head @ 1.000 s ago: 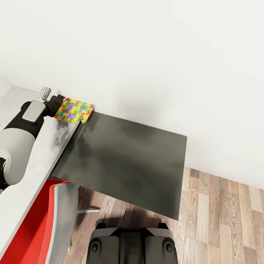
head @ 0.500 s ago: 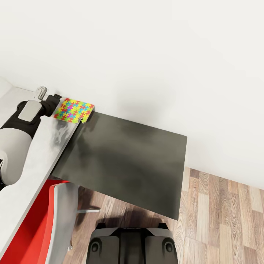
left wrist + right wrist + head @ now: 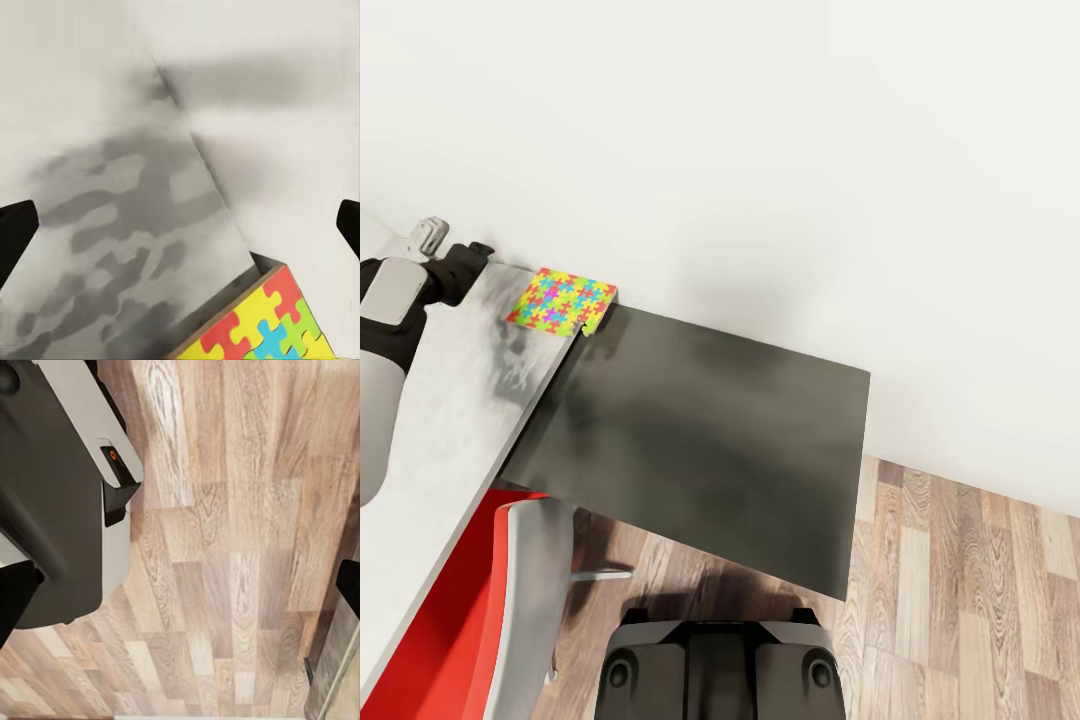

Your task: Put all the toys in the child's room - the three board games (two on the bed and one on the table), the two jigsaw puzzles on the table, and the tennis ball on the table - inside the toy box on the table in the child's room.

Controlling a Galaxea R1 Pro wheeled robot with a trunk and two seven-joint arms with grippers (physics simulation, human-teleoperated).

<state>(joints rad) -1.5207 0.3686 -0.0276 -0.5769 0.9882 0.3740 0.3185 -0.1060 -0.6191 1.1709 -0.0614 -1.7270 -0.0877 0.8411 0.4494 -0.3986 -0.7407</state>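
The left arm has drawn back along the table (image 3: 450, 420), away from the jigsaw puzzle (image 3: 563, 301), which has not shifted. That puzzle lies flat at the far corner of the pale grey tabletop, against the white wall and just where the lower dark-topped cabinet (image 3: 710, 440) begins. The left gripper (image 3: 180, 225) hangs over bare tabletop with its jaws spread wide and nothing between them, the puzzle's corner close ahead. The right gripper (image 3: 180, 592) is likewise wide open and empty, pointing down at the wood-plank floor (image 3: 225, 547) beside the robot's base (image 3: 52, 502). A red chair (image 3: 470, 610) stands below the table edge.
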